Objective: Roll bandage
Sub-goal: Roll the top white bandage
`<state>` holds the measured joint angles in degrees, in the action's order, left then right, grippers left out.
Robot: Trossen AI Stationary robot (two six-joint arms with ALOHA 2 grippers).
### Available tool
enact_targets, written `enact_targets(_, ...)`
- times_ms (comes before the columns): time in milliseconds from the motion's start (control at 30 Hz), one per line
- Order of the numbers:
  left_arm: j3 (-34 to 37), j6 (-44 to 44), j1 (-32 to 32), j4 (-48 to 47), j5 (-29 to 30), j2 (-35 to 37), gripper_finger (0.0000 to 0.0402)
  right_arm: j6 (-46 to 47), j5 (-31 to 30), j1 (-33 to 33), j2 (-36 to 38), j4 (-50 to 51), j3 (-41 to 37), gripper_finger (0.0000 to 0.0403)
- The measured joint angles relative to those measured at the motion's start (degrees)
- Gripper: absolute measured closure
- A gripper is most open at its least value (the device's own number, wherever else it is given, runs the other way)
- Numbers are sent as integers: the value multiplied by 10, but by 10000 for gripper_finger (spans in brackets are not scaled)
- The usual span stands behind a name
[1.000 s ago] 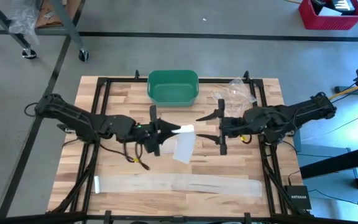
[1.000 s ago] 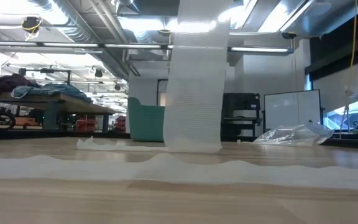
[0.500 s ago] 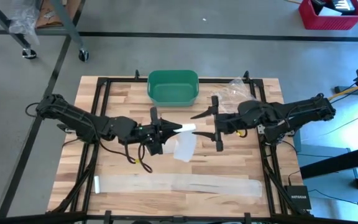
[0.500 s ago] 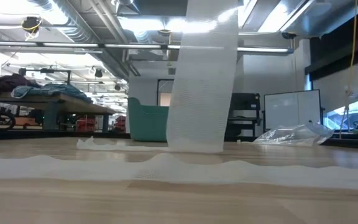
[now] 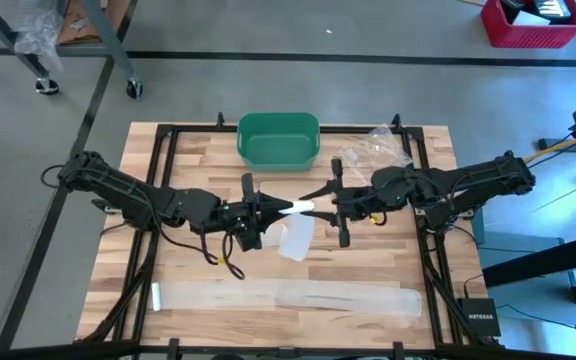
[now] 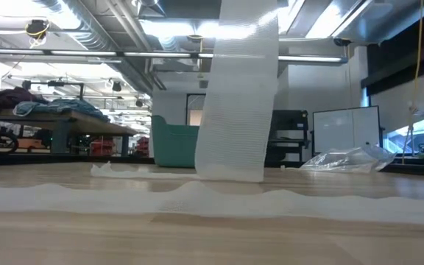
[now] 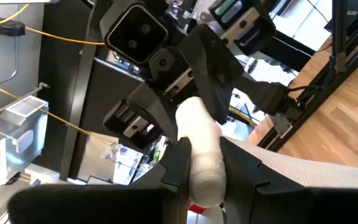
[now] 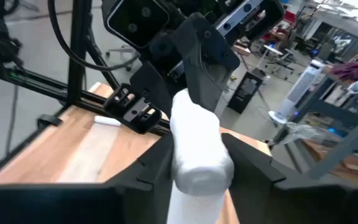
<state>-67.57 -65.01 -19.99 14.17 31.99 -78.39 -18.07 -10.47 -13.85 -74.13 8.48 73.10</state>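
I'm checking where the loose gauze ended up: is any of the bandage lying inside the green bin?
No. Seen from above, the green bin is empty, and the bandage lies stretched along the table's near edge.

Left hand point(image 5: 271, 208) and right hand point(image 5: 330, 208) meet at the bandage roll point(image 5: 299, 206).

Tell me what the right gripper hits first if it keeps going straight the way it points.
The bandage roll itself, already between the fingers of the right gripper. Directly beyond it, facing back along the same line, is the left gripper, clamped on the roll's other end. Depth in the wrist views is hard to judge.
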Motion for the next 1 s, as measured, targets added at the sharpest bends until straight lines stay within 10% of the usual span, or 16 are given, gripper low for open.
enact_targets(300, 0, 9, 0, 0, 5, 0, 343, -17, 10, 0, 0, -7, 0, 366)
enact_targets(767, 0, 310, -47, -61, 81, 45, 339, -193, -5, 0, 4, -13, 0, 366)
enact_targets(1000, 0, 379, -53, -90, 83, 65, 247, -195, -5, -1, 6, -8, 0, 359)
